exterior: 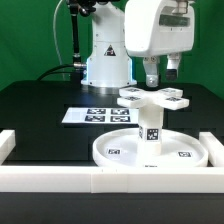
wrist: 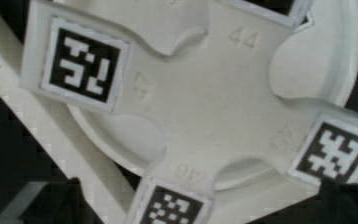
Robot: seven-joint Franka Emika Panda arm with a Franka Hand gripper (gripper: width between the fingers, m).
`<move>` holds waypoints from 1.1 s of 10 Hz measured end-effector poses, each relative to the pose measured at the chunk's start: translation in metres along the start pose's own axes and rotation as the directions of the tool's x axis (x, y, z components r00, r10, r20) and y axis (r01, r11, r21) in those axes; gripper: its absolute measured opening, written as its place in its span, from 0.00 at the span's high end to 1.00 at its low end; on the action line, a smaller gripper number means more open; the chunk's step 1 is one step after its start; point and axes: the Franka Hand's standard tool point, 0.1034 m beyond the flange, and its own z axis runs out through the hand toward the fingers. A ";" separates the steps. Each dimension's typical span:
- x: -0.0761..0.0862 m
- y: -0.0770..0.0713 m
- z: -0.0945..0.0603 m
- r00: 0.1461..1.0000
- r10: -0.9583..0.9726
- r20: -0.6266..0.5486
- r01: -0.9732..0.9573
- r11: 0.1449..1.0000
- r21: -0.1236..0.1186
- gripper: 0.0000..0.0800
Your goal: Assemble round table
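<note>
Gripper [exterior: 157, 78]: two dark fingers hanging below the white wrist housing, just above the far side of the base piece; they are parted; whether they are touching the part cannot be told from either view. Flat white plastic base piece with tagged lobes [exterior: 153, 97]: sits level on top of the post, near the scene's centre; in the wrist view its face fills the picture [wrist: 194, 110], tags at four lobes, a finger visible at each bottom corner. Short white cylindrical post [exterior: 152, 130]: upright, one tag facing the camera, standing at the middle of the disc. Large white round rimmed disc [exterior: 115, 153]: lies flat on the black table [exterior: 40, 110], up against the long white border rail [exterior: 60, 179] at the near edge. Marker board [exterior: 95, 116]: flat sheet of tags, beyond the disc toward the exterior view's left, untouched. Step in hand, as judged: fitting the base piece onto the post, the post already seated in the disc. Next move likely calls for a firm, centred hold on the base piece and turning or pressing it home without tilting the post.
</note>
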 end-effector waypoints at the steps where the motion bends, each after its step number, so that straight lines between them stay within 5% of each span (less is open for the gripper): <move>1: -0.002 0.001 0.000 0.997 -0.079 0.001 0.079 0.997 0.000 0.19; 6: -0.011 -0.002 0.007 0.938 -0.348 0.004 0.348 0.938 0.002 0.19; 11: -0.018 -0.009 0.017 0.949 -0.315 0.008 0.315 0.949 0.020 0.19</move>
